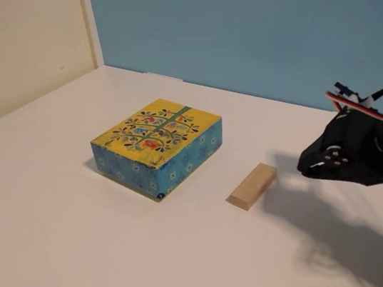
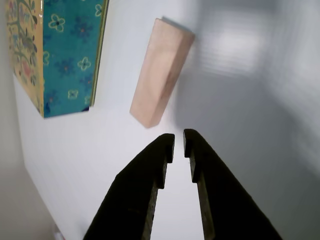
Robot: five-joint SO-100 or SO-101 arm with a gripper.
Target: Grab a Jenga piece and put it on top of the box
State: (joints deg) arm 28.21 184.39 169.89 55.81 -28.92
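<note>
Jenga piece (image 2: 161,72) lies on the counter (image 2: 240,100) in the wrist view's upper middle, just ahead of the empty, nearly closed jaws, its long axis running slightly rightward up the frame; box (image 2: 55,55) sits upper left.

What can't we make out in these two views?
- Fixed view: pincer fingertips, too dark and small against the arm body to separate.
- Wrist view: box cut off by the left and top edges.
- Both views: far sides of the Jenga piece, hidden by the piece itself.

A white table (image 1: 83,239) meets a blue wall (image 1: 246,27) and cream panel (image 1: 11,48).
</note>
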